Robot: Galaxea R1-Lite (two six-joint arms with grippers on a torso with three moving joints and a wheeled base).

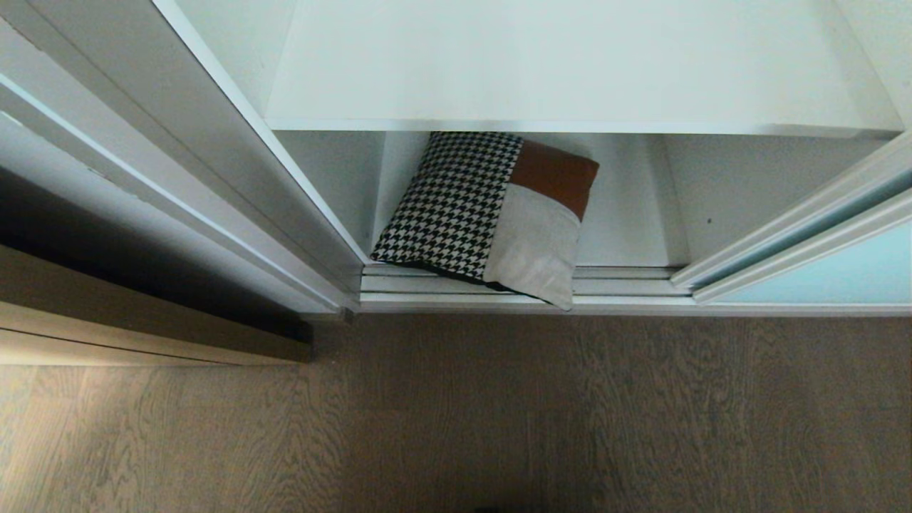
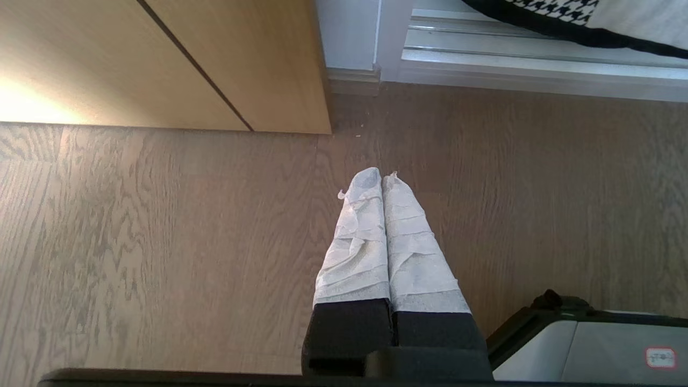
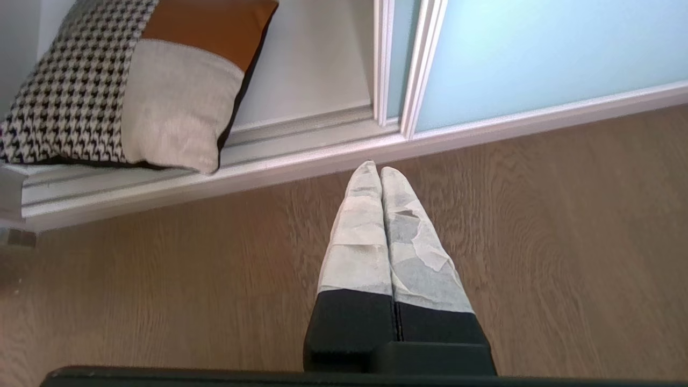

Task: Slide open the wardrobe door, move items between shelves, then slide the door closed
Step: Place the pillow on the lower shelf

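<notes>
The cushion, houndstooth with cream and rust-brown patches, leans on the wardrobe's bottom shelf, one corner hanging over the floor track. A white shelf spans above it. The pale aqua sliding wardrobe door stands slid to the right, leaving the opening bare. Neither arm shows in the head view. My left gripper is shut and empty over the wood floor, short of the track, with the cushion's edge far off. My right gripper is shut and empty, just before the track near the door's frame; the cushion lies off to its side.
A tan wood-grain panel stands on the left beside the wardrobe's white side wall. The silver floor track runs along the wardrobe's front. Grey-brown wood floor lies in front. A corner of my base shows in the left wrist view.
</notes>
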